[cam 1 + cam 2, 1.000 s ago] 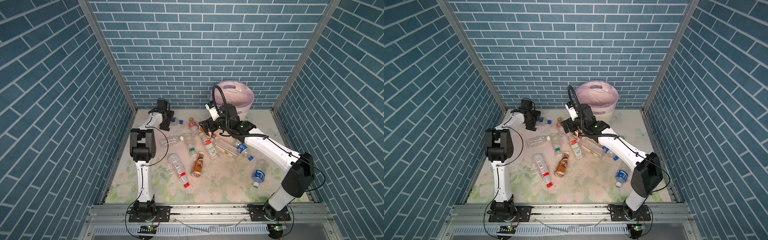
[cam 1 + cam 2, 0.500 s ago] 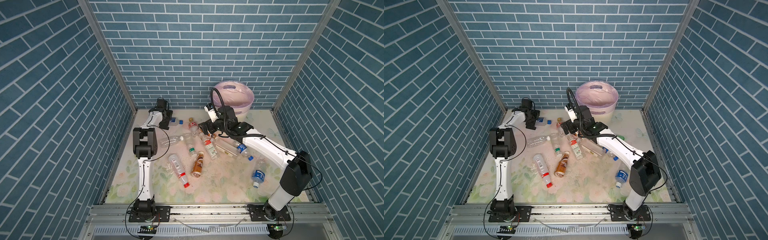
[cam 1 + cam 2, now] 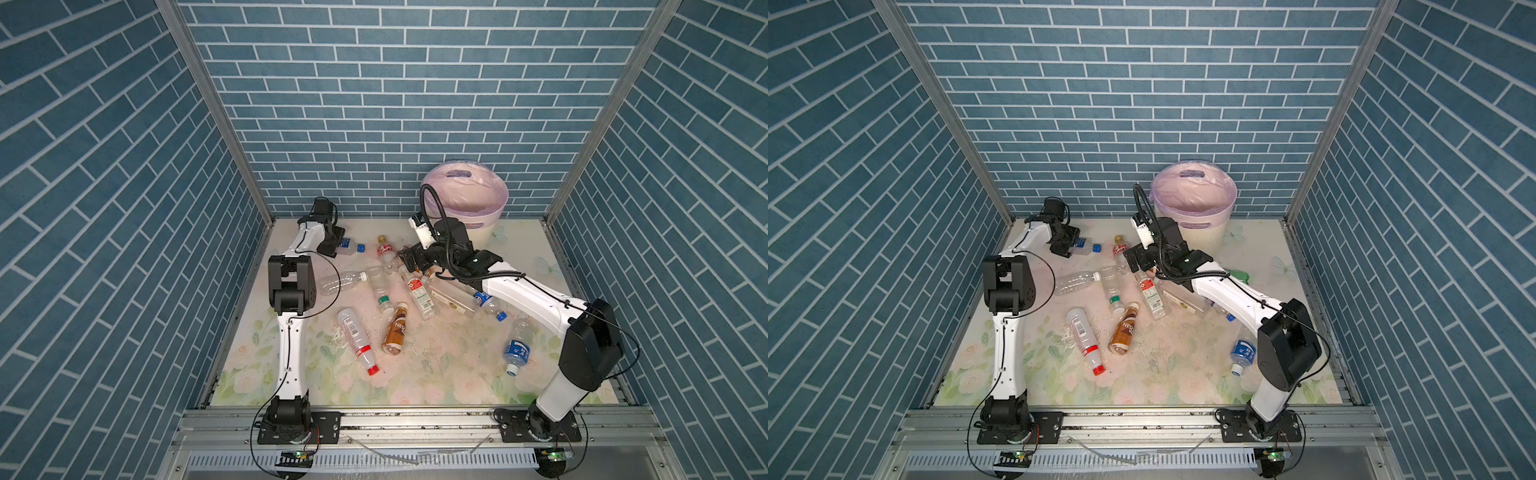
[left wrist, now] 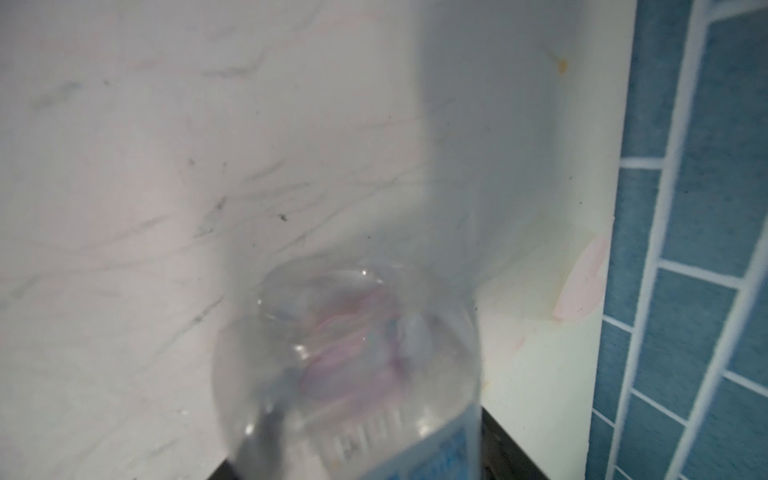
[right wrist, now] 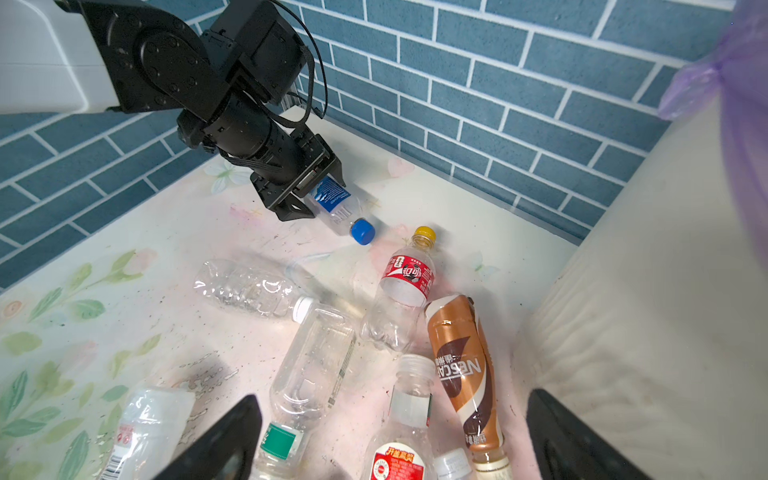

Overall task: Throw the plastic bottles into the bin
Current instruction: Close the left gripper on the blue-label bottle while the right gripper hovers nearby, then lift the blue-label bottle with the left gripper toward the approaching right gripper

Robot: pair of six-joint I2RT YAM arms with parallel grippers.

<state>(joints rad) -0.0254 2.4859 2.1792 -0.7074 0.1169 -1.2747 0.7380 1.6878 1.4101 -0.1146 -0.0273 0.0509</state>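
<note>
At the back left, my left gripper (image 3: 334, 245) (image 3: 1073, 246) is closing on a clear bottle with a blue cap and blue label (image 3: 349, 248) (image 5: 336, 203). The bottle lies low over the mat, and its clear base (image 4: 353, 374) fills the lower middle of the left wrist view. My right gripper (image 3: 409, 262) (image 5: 395, 449) hangs open above a cluster of lying bottles: a red-label one with a yellow cap (image 5: 409, 274), a brown coffee bottle (image 5: 461, 365) and a green-label clear one (image 5: 311, 374). The cream bin (image 3: 486, 232) (image 5: 665, 291) with its lilac liner stands just behind the right gripper.
More bottles lie scattered on the floral mat: a clear one with a white cap (image 3: 340, 282), a red-capped one (image 3: 355, 336), a second brown one (image 3: 397, 330) and a blue-label one (image 3: 517, 351) near the right arm's base. Blue brick walls close in three sides.
The left gripper's jaws are closing on the blue-capped bottle. The right gripper has shifted slightly left and lower over the cluster.
</note>
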